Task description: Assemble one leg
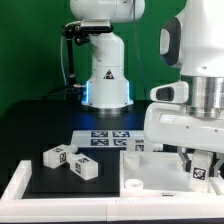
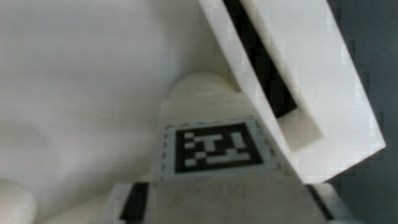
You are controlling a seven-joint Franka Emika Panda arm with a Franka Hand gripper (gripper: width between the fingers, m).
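The robot arm's white gripper (image 1: 200, 160) hangs low at the exterior view's right, right above a big white tabletop piece (image 1: 150, 172) that lies flat on the black table (image 1: 50, 120). The gripper's body hides little of that piece. A small tag shows just under the gripper, near the piece's far right end.

The gripper is closed on a white leg with a tag, holding it. Its fingers can be seen in the exterior view and barely show at the edge of the wrist view.

2 white legs lie loose on the black table, at the exterior view's left. The first leg (image 1: 57, 155) has a black and white tag on its end. The second leg (image 1: 84, 169) lies just beside it, a little nearer the camera, also with a tag. They are close together, maybe touching. Both are well apart from the gripper.

The marker board (image 1: 105, 138) lies flat behind the legs, near the middle of the table, with several tags on it. The robot's white base (image 1: 107, 75) stands behind it, glowing blue at its foot.

In the wrist view, a white part with a tag (image 2: 221, 148) fills the middle, very close to the camera. A long white edge with a dark slot (image 2: 294, 90) runs slanted beside it. The rest there is blurry white.
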